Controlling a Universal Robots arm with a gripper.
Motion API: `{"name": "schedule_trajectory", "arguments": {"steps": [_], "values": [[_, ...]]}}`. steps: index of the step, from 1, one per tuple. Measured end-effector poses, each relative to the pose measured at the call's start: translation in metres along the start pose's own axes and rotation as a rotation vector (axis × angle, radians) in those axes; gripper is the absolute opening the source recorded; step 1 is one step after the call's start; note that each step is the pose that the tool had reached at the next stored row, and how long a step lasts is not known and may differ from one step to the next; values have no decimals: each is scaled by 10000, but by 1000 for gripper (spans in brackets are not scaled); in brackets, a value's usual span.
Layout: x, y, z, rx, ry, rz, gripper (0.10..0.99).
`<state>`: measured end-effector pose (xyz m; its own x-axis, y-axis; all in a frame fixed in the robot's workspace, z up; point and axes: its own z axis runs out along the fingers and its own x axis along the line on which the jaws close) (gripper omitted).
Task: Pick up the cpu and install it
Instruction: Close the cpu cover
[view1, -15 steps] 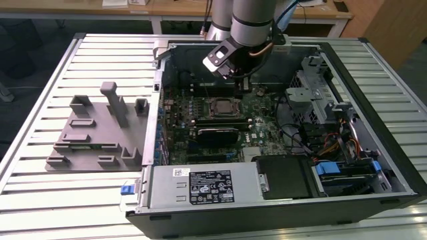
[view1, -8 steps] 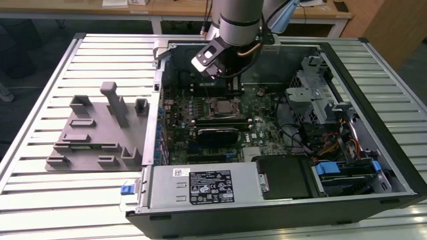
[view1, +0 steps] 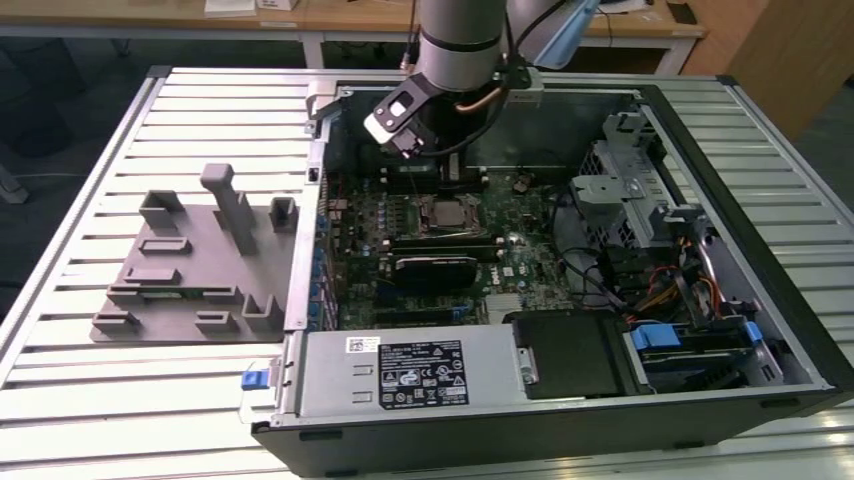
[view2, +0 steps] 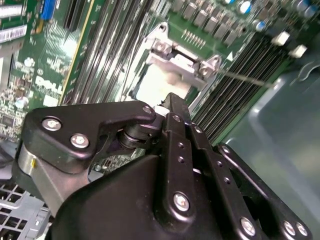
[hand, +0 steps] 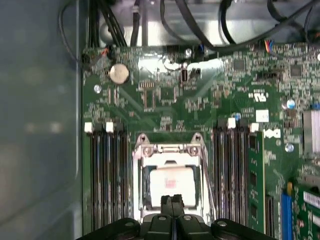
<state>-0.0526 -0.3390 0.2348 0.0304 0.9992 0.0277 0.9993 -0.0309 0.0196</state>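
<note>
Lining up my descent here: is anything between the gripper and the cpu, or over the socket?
Nothing visible stands in the way. In the first wrist view the gripper, shut, hangs directly over the cpu, which lies flat inside the socket frame. The memory slots flank the socket on both sides and stand clear of that path.

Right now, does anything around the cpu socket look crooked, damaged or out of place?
Nothing stands out. The cpu lies square inside the socket frame, edges parallel to it, and the gripper hangs shut over one edge.
</note>
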Motion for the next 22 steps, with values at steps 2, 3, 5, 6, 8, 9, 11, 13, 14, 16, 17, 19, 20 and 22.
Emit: {"name": "schedule_trajectory", "arguments": {"steps": [2, 3, 5, 6, 8, 9, 11, 13, 14, 16, 17, 19, 20, 22], "values": [[-1, -43, -1, 0, 0, 1, 106], [-2, -68, -1, 0, 0, 1, 106], [-3, -110, -1, 0, 0, 2, 106], [-3, -119, 4, -1, 1, 2, 106], [-4, -120, 13, 0, 0, 2, 106], [-4, -121, 14, 1, -1, 2, 106], [-4, -121, 14, 2, -3, 2, 106], [-4, -121, 16, 0, 0, 1, 106], [-4, -121, 16, 2, 0, -30, 106], [-4, -120, 17, 8, 6, -291, 106], [-4, -121, 19, 12, 9, -440, 106], [-4, -120, 22, 21, 16, -776, 106], [-4, -121, 24, 26, 19, -945, 106], [-4, -120, 29, 36, 26, -1314, 106]]}}
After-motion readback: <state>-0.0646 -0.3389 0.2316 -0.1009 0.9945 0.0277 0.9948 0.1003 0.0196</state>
